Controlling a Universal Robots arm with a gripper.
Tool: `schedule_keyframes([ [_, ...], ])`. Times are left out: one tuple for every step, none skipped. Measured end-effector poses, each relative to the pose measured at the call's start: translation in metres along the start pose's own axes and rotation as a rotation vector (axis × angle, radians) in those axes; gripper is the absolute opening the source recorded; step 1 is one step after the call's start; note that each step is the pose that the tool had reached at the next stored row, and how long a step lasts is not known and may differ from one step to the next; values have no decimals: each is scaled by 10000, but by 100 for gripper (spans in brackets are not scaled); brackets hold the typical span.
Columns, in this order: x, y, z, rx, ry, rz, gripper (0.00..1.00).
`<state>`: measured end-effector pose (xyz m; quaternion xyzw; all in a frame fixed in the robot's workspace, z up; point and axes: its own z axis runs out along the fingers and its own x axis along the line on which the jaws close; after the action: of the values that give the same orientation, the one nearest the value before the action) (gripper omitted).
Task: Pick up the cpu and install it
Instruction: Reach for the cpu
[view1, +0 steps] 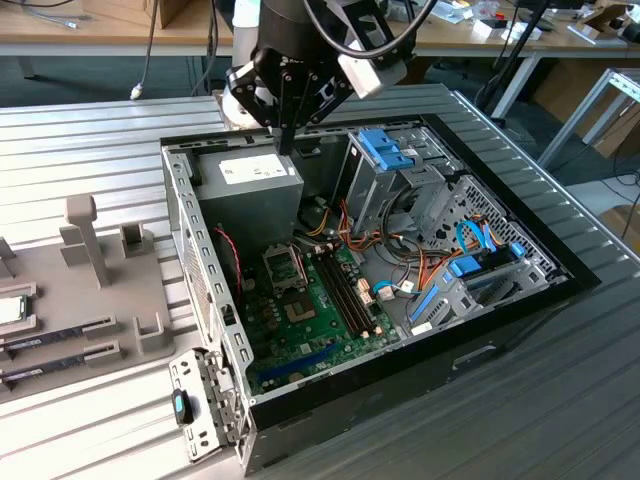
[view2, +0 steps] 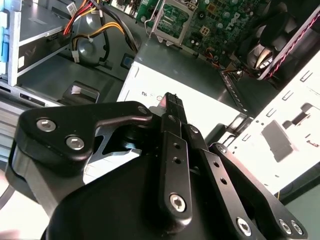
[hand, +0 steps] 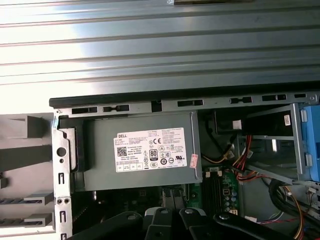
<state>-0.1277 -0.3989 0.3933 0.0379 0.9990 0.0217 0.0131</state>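
The cpu (view1: 10, 310), a small flat square with a silver top and green rim, lies on the grey holder tray (view1: 90, 300) at the exterior view's left edge. My gripper (view1: 287, 148) hangs over the far end of the open computer case (view1: 400, 380), just above the grey power supply (view1: 255, 185), far from the cpu. Its fingers (view2: 171, 100) are shut with nothing between them. The motherboard's socket (view1: 283, 268) stands open with its metal frame raised. In the first wrist view the power supply (hand: 140, 150) sits beyond the gripper (hand: 176, 214).
Two long dark memory sticks (view1: 50, 350) lie in slots on the tray, beside grey upright posts (view1: 85, 235). Inside the case are blue drive brackets (view1: 385, 148), coloured cable bundles (view1: 345, 225) and memory slots (view1: 345, 290). A ribbed metal table (view1: 100, 140) surrounds the case.
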Motion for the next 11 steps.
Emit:
schedule_keyframes([
  [5,0,0,0,0,0,11],
  [8,-1,0,0,0,0,11],
  [12,-1,0,0,0,0,11],
  [17,-1,-1,0,0,0,11],
  [23,-2,-1,1,0,-1,11],
  [25,-2,-1,0,0,-1,11],
  [28,-2,-1,0,0,-1,11],
  [30,-2,-1,0,0,-1,11],
  [32,-2,-1,0,0,-1,11],
  [34,-3,-1,0,0,-1,11],
  [37,-3,-1,0,0,0,11],
])
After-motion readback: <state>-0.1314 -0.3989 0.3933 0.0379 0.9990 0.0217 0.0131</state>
